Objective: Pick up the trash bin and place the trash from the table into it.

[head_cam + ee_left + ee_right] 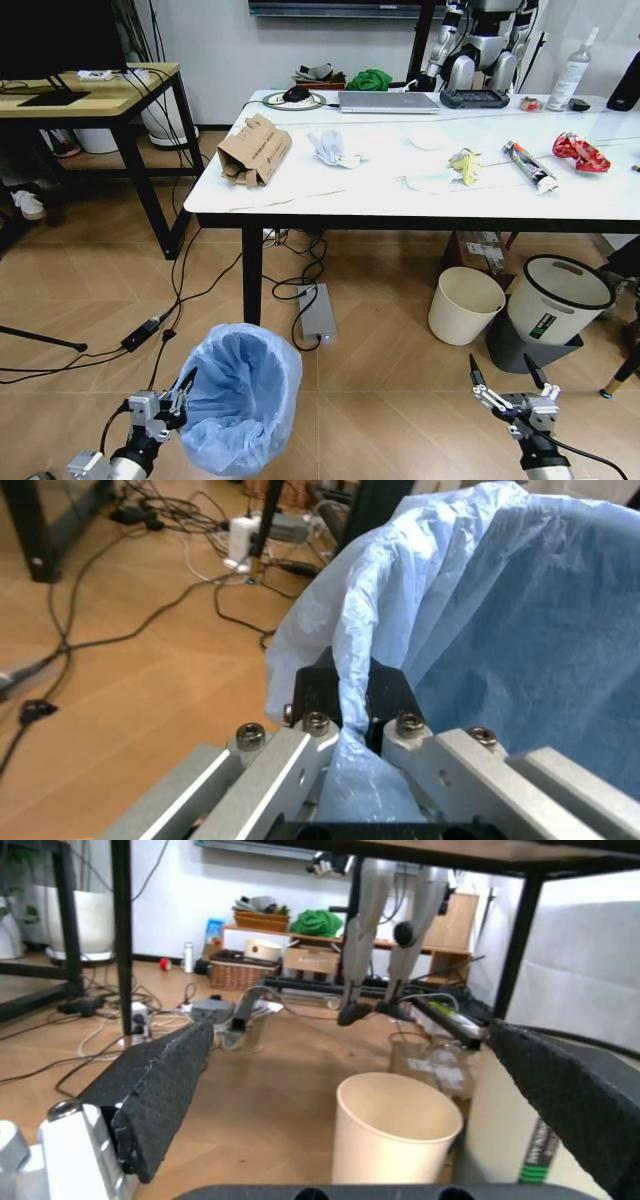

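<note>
Left claw point(352, 697) clamped on trash bin point(240, 395) rim; right claw point(508, 383) spread, low; no legible labels.

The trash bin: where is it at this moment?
In the head view the trash bin hangs off the floor at lower left, in front of the table, its bag rim pinched by the left gripper.

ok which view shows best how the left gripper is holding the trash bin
The left wrist view: the left gripper is shut on the trash bin rim, pinching the bag. The head view shows that gripper at the bin's side.
</note>
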Motion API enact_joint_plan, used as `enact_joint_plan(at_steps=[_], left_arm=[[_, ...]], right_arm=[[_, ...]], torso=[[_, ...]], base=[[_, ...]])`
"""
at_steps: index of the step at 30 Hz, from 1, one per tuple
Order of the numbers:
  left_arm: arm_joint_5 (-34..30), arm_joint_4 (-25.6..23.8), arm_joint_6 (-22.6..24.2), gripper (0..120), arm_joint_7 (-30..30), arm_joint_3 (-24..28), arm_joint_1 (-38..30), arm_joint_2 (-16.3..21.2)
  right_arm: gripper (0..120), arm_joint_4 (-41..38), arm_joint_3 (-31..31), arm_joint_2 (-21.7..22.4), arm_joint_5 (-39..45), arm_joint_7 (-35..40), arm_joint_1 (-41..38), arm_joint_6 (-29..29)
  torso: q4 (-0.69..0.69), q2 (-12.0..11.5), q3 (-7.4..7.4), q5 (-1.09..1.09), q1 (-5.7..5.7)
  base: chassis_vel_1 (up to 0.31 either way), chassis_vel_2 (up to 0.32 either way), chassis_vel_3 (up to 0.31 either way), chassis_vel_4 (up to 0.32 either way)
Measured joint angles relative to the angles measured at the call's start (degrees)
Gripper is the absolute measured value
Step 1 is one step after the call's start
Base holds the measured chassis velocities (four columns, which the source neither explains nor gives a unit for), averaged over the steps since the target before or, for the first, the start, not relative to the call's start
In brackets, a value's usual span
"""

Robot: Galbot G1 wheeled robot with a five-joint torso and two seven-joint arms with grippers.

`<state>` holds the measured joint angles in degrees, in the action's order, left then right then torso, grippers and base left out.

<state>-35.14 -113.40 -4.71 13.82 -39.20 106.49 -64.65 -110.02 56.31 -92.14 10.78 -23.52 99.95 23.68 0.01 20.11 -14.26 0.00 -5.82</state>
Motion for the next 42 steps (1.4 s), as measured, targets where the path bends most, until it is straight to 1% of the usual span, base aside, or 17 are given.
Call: enact_joint_plan(at_steps=[3, 5, 6, 8, 10, 11, 12, 18, 19, 24, 26, 30, 34, 38, 42], left_arm=[[0.35, -0.04, 0.48, 0, 0.12, 1.01, 0.09, 0.14], [1.41, 0.52, 0.51, 0, 0.92, 1.11, -0.24, -0.86], [1.41, 0.52, 0.51, 0, 0.92, 1.11, -0.24, -0.86], [2.06, 1.03, 0.51, 0, 1.20, 0.80, -0.59, -2.42], [2.09, 1.04, 0.73, 0, 1.38, 0.13, -0.38, -3.62], [2.31, 1.22, 0.73, 0, 1.74, -0.50, -0.16, -4.57], [2.31, 1.22, 0.73, 0, 1.74, -0.50, -0.16, -4.57], [2.31, 1.35, 0.82, 0, 3.11, -2.70, 1.72, -8.03], [2.31, 1.35, 0.82, 0, 3.11, -2.70, 1.72, -8.03], [2.53, 1.23, 1.81, 0, 3.49, -2.86, 2.00, -9.37], [2.57, 1.15, 1.83, 0, 3.60, -2.92, 2.09, -9.58], [3.26, 0.25, 1.25, 0, 4.21, -3.52, 3.40, -10.26], [3.34, -0.29, 1.15, 0, 4.20, -3.64, 3.67, -10.08], [3.38, -0.59, 1.10, 0, 4.09, -3.65, 3.73, -9.27], [3.35, -0.92, 0.98, 0, 4.10, -3.61, 3.92, -9.27]], right_arm=[[100, -0.58, 0.94, 0.00, 0.29, 0.05, 0.45, 0.05], [100, -0.65, 0.95, 0.00, 0.45, 0.05, 0.47, 0.36], [100, -0.65, 0.95, 0.00, 0.45, 0.05, 0.47, 0.36], [100, -0.37, 0.26, 0.00, 0.46, 0.08, 0.28, 0.50], [100, -0.04, -0.59, 0.00, 0.46, 0.10, -0.07, 0.41], [100, 0.40, -1.06, 0.00, 0.44, 0.12, -0.70, 0.32], [100, 0.40, -1.06, 0.00, 0.44, 0.12, -0.70, 0.32], [100, 1.93, -2.12, 0.00, 0.41, 0.57, -2.39, -0.24], [100, 1.93, -2.12, 0.00, 0.41, 0.57, -2.39, -0.24], [100, 1.80, -1.22, 0.00, 0.50, 1.08, -2.98, -0.26], [100, 1.65, -0.97, 0.00, 0.51, 1.08, -3.03, -0.18], [100, 0.99, 0.66, 0.00, 0.88, 1.05, -2.66, 1.08], [100, 0.91, 1.05, 0.00, 1.10, 0.96, -2.60, 1.41], [100, 1.03, 1.05, 0.00, 1.11, 0.93, -3.06, 1.43], [100, 1.14, 0.99, 0.00, 0.90, 0.88, -3.10, 1.43]], torso=[[-0.01, 0.81, -0.55, 0.00, -0.26], [-0.01, 1.45, -1.04, 0.02, -0.41], [-0.01, 1.45, -1.04, 0.02, -0.41], [-0.01, 2.02, -1.45, -0.03, -0.57], [-0.01, 2.52, -1.75, 0.02, -0.78], [-0.01, 2.91, -1.99, 0.02, -0.93], [-0.01, 2.91, -1.99, 0.02, -0.93], [0.00, 4.45, -2.99, 0.00, -1.45], [0.00, 4.45, -2.99, 0.00, -1.45], [-0.02, 5.79, -3.91, 0.00, -1.87], [-0.02, 6.00, -4.02, 0.00, -1.97], [-0.01, 7.26, -4.83, 0.00, -2.42], [-0.01, 7.94, -5.30, 0.00, -2.63], [-0.01, 9.15, -6.08, 0.00, -3.08], [-0.01, 9.96, -6.54, 0.01, -3.42]], base=[[0.000, 0.000, 0.000, 0.000], [0.000, 0.000, 0.000, 0.000], [0.000, 0.000, 0.000, 0.000], [0.000, 0.000, 0.000, 0.000], [0.000, 0.000, 0.000, 0.000], [0.000, 0.000, 0.000, 0.000], [0.000, 0.000, 0.000, 0.000], [0.000, 0.000, 0.000, 0.000], [0.000, 0.000, 0.000, 0.000], [0.000, 0.000, 0.000, 0.000], [0.000, 0.000, 0.000, 0.000], [0.000, 0.000, 0.000, 0.000], [0.000, 0.000, 0.000, 0.000], [0.000, 0.000, 0.000, 0.000], [0.000, 0.000, 0.000, 0.000]])
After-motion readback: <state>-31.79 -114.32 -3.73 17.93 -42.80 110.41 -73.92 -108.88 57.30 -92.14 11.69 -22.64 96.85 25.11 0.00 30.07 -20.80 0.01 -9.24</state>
